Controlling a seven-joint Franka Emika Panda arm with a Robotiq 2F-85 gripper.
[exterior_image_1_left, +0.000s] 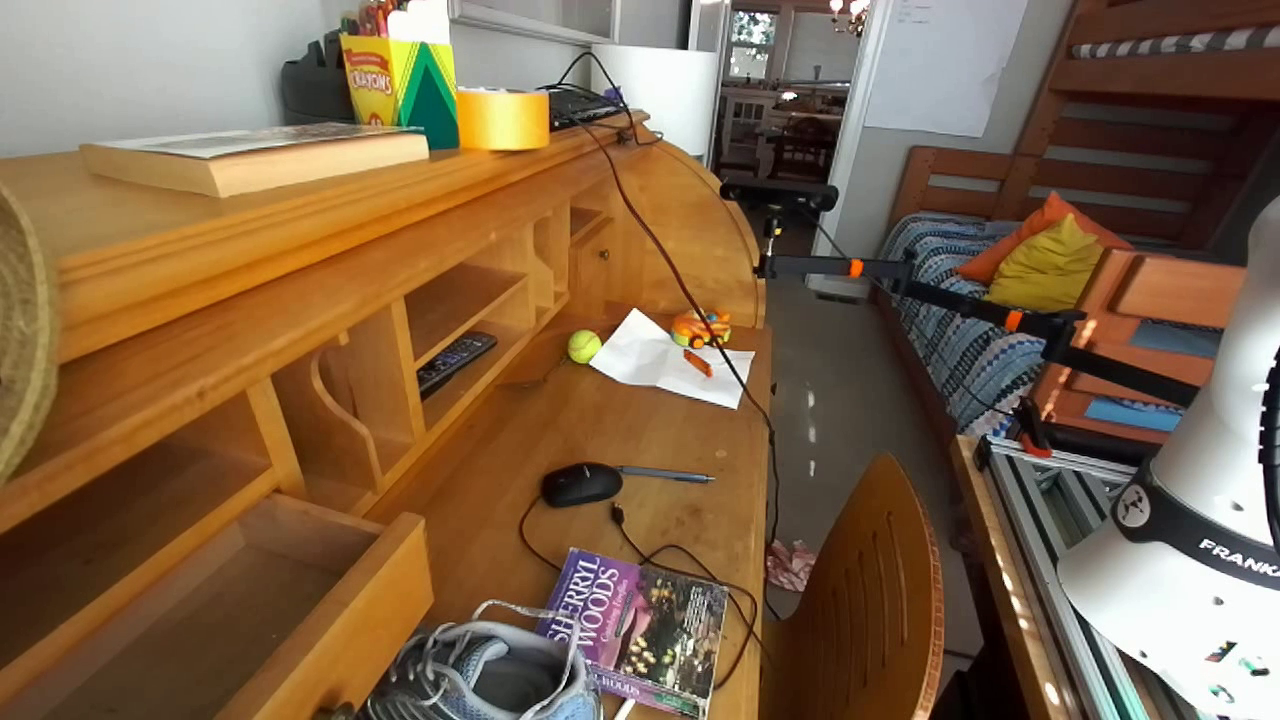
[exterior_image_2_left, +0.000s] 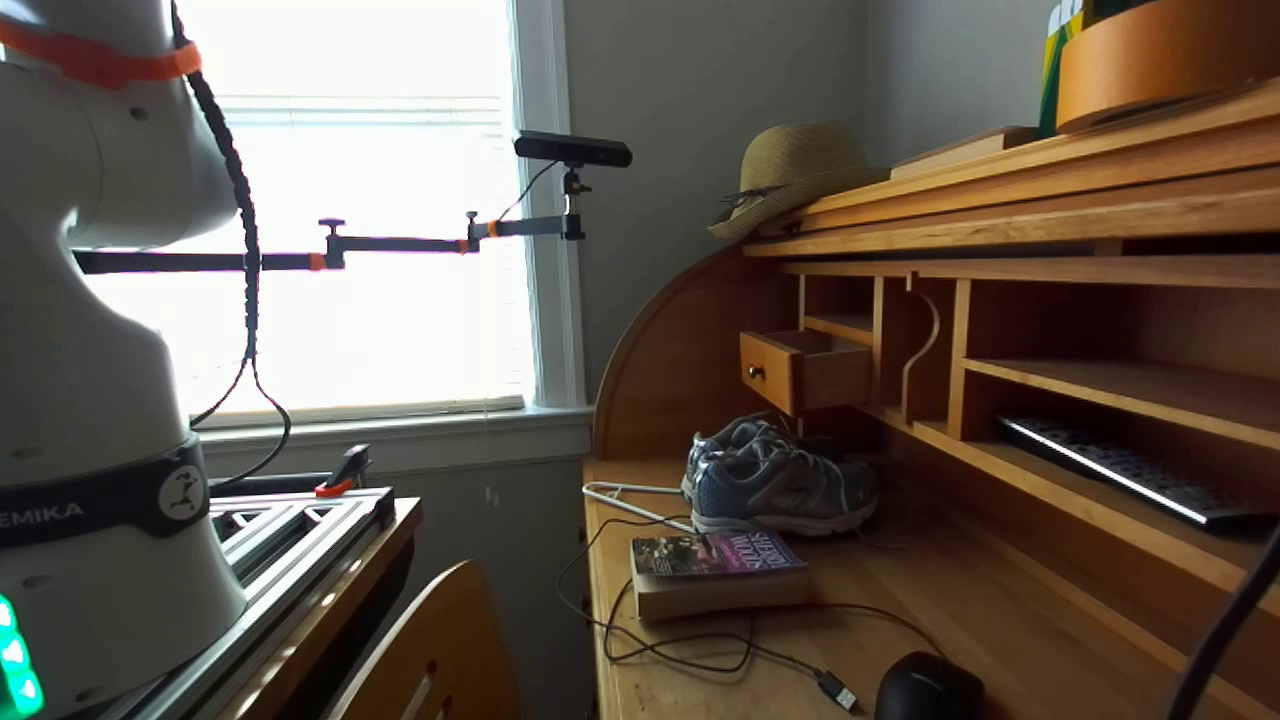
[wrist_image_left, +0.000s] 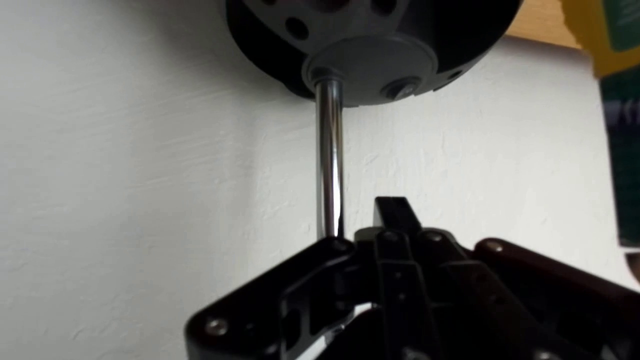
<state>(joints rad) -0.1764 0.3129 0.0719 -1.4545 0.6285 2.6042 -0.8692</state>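
In the wrist view my gripper (wrist_image_left: 400, 217) is dark, with its two fingers drawn together; nothing shows held between them. A shiny metal rod (wrist_image_left: 330, 160) runs from a dark round object with holes (wrist_image_left: 370, 60) and passes behind the left finger link; I cannot tell whether they touch. A yellow and green crayon box is at the right edge (wrist_image_left: 617, 35) and also shows in an exterior view (exterior_image_1_left: 400, 90). A dark object (exterior_image_1_left: 313, 85) stands behind it there. A pale wall (wrist_image_left: 175, 200) fills the background. The gripper is outside both exterior views.
The roll-top desk carries a thick book (exterior_image_1_left: 260, 155), orange tape (exterior_image_1_left: 503, 119) and a straw hat (exterior_image_2_left: 795, 170) on top. Below are shoes (exterior_image_2_left: 780, 480), a paperback (exterior_image_1_left: 640, 630), mouse (exterior_image_1_left: 581, 484), remote (exterior_image_1_left: 458, 362), tennis ball (exterior_image_1_left: 584, 346), open drawer (exterior_image_1_left: 400, 580) and cables. A chair (exterior_image_1_left: 870, 600) stands in front.
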